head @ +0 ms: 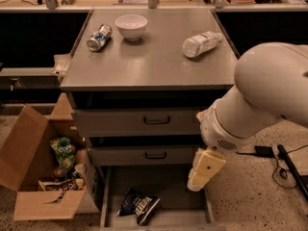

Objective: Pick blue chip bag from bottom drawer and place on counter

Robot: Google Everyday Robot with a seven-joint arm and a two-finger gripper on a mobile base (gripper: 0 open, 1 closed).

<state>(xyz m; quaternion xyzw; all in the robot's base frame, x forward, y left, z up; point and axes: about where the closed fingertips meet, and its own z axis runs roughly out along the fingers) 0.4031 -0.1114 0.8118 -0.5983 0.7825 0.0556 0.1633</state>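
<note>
The blue chip bag, dark navy with white lettering, lies crumpled in the open bottom drawer, left of its middle. My gripper, a cream-coloured piece at the end of the big white arm, hangs over the drawer's right side, above and to the right of the bag and apart from it. The counter is the flat grey top of the cabinet above.
On the counter lie a can, a white bowl and a plastic bottle. Two shut drawers with black handles sit above the open one. A cardboard box with a green snack bag stands left; cables lie right.
</note>
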